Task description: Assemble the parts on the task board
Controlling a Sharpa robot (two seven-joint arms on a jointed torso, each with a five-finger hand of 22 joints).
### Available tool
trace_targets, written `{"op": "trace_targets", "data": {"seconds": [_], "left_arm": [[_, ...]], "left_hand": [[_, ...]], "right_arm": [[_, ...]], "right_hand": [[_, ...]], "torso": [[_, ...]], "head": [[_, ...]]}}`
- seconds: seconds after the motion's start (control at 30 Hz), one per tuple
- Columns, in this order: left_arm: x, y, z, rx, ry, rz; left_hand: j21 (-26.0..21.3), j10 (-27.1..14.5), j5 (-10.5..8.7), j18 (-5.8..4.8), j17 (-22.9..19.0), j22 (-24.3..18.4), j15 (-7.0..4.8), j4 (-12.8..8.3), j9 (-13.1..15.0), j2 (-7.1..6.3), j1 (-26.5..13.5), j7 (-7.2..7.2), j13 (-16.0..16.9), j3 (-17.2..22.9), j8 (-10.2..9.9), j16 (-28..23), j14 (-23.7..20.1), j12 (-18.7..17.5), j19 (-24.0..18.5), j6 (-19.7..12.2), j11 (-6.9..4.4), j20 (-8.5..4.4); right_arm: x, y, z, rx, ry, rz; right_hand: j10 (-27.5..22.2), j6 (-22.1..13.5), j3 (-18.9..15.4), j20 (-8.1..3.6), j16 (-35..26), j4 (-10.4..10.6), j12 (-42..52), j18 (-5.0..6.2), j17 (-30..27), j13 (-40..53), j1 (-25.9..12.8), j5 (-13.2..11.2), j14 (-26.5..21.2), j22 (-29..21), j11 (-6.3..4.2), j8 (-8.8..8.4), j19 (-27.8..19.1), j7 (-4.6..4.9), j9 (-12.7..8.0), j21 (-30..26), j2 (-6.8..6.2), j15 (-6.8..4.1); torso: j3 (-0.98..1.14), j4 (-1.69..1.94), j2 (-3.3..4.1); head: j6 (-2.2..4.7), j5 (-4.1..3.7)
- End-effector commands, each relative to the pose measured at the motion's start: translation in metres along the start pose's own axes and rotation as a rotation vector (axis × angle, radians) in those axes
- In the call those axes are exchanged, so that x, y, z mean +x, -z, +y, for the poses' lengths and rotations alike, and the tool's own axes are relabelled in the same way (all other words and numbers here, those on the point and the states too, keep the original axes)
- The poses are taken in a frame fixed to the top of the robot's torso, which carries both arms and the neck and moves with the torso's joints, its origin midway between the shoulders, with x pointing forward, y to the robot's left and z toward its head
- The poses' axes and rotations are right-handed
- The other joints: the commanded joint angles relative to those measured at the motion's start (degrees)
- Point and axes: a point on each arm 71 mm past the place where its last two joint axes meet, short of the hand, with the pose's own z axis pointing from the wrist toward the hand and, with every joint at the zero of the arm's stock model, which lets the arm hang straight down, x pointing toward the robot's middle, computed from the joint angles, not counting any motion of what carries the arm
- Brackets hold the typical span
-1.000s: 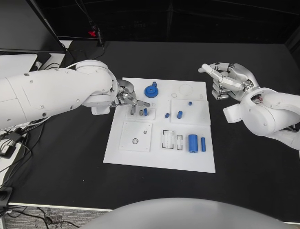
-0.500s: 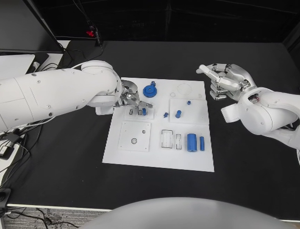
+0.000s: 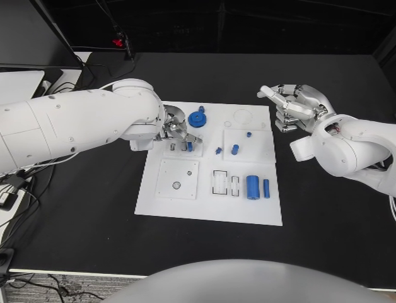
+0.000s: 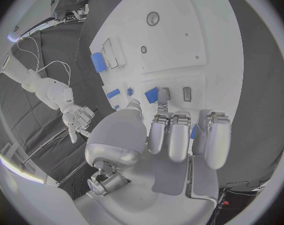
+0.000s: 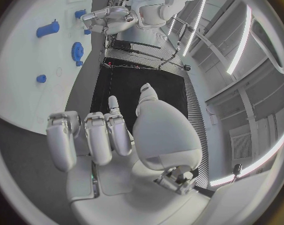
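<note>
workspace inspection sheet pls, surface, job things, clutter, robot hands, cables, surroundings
surface: black table, bare around the board
job's things: white board mid-table; blue gear near its far edge; blue cylinder near its near edge; small blue parts between
clutter: nothing seen
robot hands: left robot hand over the board's far left part, whether it holds anything cannot be told; right robot hand raised beside the board's far right corner, fingers curled, nothing in it
cables: loose bundle off the table's left edge
surroundings: dark background beyond the table
</note>
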Motion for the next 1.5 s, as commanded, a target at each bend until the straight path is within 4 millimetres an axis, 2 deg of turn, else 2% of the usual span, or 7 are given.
{"op": "trace_targets", "data": {"seconds": [0.03, 0.3, 0.8, 1.03, 1.1, 1.23, 1.5], "left_arm": [[0.0004, -0.0003, -0.0006, -0.001, -0.001, 0.014], [0.0012, -0.0024, 0.0001, -0.015, -0.001, 0.018], [0.0028, -0.0062, -0.0016, -0.027, -0.007, 0.029], [0.0024, -0.0063, -0.0021, -0.018, -0.003, 0.023], [0.0022, -0.0063, -0.0021, -0.014, -0.001, 0.021], [0.0018, -0.0061, -0.0017, -0.009, 0.003, 0.014], [0.0004, -0.0037, 0.0037, 0.004, 0.020, -0.004]], "left_hand": [[0.2, 6.0, 1.68, -0.81, 15.1, 15.1, -0.50, 0.0, 0.5, -0.05, 2.0, -0.11, 15.1, 0.4, -0.8, 0.0, 6.0, 0.2, 6.0, 0.6, -0.64, -0.54], [0.2, 6.0, 4.38, -0.81, 15.1, 15.1, -0.68, 0.0, 1.6, 0.04, 5.0, -0.29, 15.1, 0.9, -2.0, 0.0, 6.0, 0.2, 6.0, 0.9, -0.82, -0.71], [0.2, 6.0, 5.92, -0.81, 15.1, 15.1, -0.81, 0.0, 2.4, 0.62, 7.5, -0.49, 15.1, 1.9, -3.0, 0.0, 6.0, 0.2, 6.0, 1.2, -1.01, -0.83], [0.2, 6.0, 13.09, -0.81, 15.1, 15.1, -1.22, -0.7, 3.5, 0.05, 14.1, -0.95, 15.1, 5.6, -4.4, 0.0, 6.0, 0.2, 6.0, 1.3, -1.45, -1.09], [0.2, 6.0, 16.24, -0.81, 15.1, 15.1, -1.34, -1.3, 4.0, -0.70, 17.0, -0.96, 15.1, 7.6, -4.8, 0.0, 6.0, 0.2, 6.0, 1.3, -1.49, -1.18], [0.2, 6.0, 20.05, -0.81, 15.1, 15.1, -1.36, -2.1, 4.9, -2.07, 20.5, -0.77, 15.1, 10.9, -5.3, 0.0, 6.0, 0.2, 6.0, 1.4, -1.34, -1.20], [0.2, 6.0, 22.03, -0.81, 15.1, 15.1, -1.04, -1.8, 6.3, -4.30, 22.6, -0.31, 15.1, 15.5, -5.9, 0.0, 6.0, 0.2, 6.0, 1.7, -0.94, -0.97]], "right_arm": [[0.0009, -0.0004, 0.0003, 0.004, -0.003, 0.003], [0.0008, -0.0005, -0.0003, 0.007, -0.002, -0.001], [0.0008, -0.0001, -0.0013, 0.016, -0.001, -0.003], [-0.0003, 0.0003, -0.0024, 0.023, 0.000, -0.007], [-0.0006, 0.0004, -0.0028, 0.026, 0.000, -0.007], [-0.0012, 0.0007, -0.0037, 0.031, 0.001, -0.009], [-0.0027, 0.0010, -0.0062, 0.042, 0.002, -0.013]], "right_hand": [[6.1, -0.4, -0.3, 0.05, 0.1, 0.0, 0.1, -0.39, 15.1, 15.1, 0.1, 0.4, 6.1, 15.1, 0.09, 0.36, 6.2, 2.37, -0.1, 0.2, 0.69, 0.12], [6.1, -0.5, -0.3, 0.06, 0.1, -0.1, 0.1, -0.39, 15.1, 15.1, 0.2, 0.6, 6.1, 15.1, 0.10, 0.41, 6.2, 2.38, -0.2, 0.2, 0.75, 0.13], [6.1, -0.5, -0.3, 0.08, 0.1, -0.1, 0.1, -0.39, 15.1, 15.1, 0.4, 0.9, 6.1, 15.1, 0.13, 0.51, 6.2, 2.40, -0.3, 0.2, 0.83, 0.14], [6.1, -0.6, -0.3, 0.09, 0.1, -0.1, 0.1, -0.39, 15.1, 15.1, 0.4, 1.0, 6.1, 15.1, 0.13, 0.52, 6.2, 2.40, -0.3, 0.2, 0.84, 0.15], [6.1, -0.6, -0.3, 0.09, 0.1, -0.1, 0.1, -0.39, 15.1, 15.1, 0.4, 1.0, 6.1, 15.1, 0.13, 0.52, 6.2, 2.41, -0.3, 0.2, 0.85, 0.15], [6.1, -0.6, -0.3, 0.09, 0.1, -0.1, 0.1, -0.39, 15.1, 15.1, 0.4, 1.1, 6.1, 15.1, 0.13, 0.53, 6.2, 2.41, -0.3, 0.2, 0.86, 0.16], [6.1, -0.6, -0.3, 0.09, 0.1, -0.1, 0.1, -0.39, 15.1, 15.1, 0.4, 1.1, 6.1, 15.1, 0.14, 0.53, 6.2, 2.42, -0.3, 0.2, 0.88, 0.16]], "torso": [[0.03, -0.02, 0.01], [0.01, 0.09, -0.01], [-0.01, 0.10, 0.00], [-0.01, 0.07, 0.01], [-0.03, 0.05, -0.01], [-0.01, 0.07, 0.00], [0.01, 0.13, -0.02]], "head": [[-0.07, -0.12], [-0.26, -0.36], [-0.41, -0.40], [-0.49, -0.46], [-0.51, -0.51], [-0.56, -0.57], [-0.62, -0.74]]}}
